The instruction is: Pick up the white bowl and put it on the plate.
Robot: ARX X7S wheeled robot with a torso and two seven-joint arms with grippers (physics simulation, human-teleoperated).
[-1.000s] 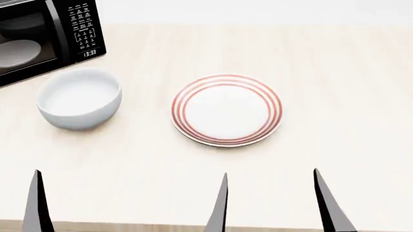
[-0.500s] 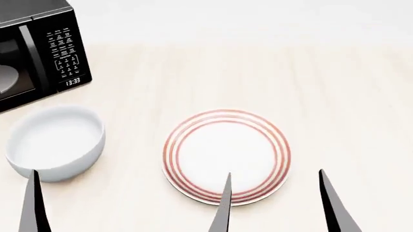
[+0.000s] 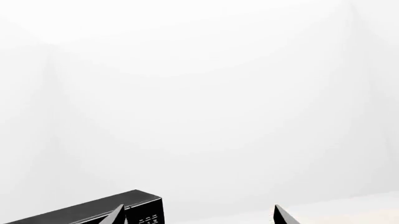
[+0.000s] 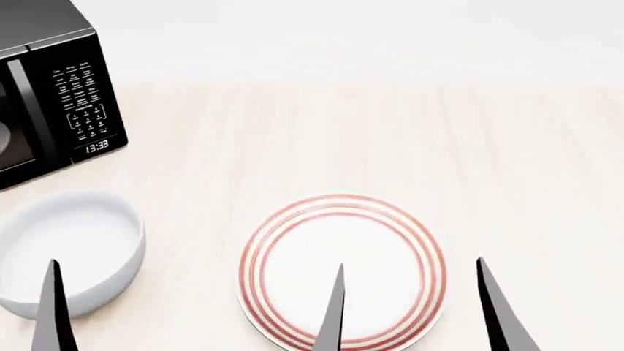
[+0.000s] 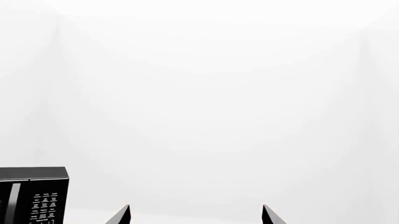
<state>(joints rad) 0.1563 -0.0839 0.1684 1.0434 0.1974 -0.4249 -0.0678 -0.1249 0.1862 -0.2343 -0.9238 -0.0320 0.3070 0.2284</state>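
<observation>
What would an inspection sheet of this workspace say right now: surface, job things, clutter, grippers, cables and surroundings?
Surface: pale wood table, bare apart from three things.
Job's things: bowl upright and empty near the table's front left; plate flat and empty to its right, apart from it. Bowl not yet on plate.
Clutter: black microwave at back left, clock reading 13:33.
Grippers: left gripper open, holding nothing, only fingertips in view; right gripper open, holding nothing. Neither touches bowl or plate.
Cables: nothing seen.
Surroundings: plain white backdrop behind the table; nothing else seen.
</observation>
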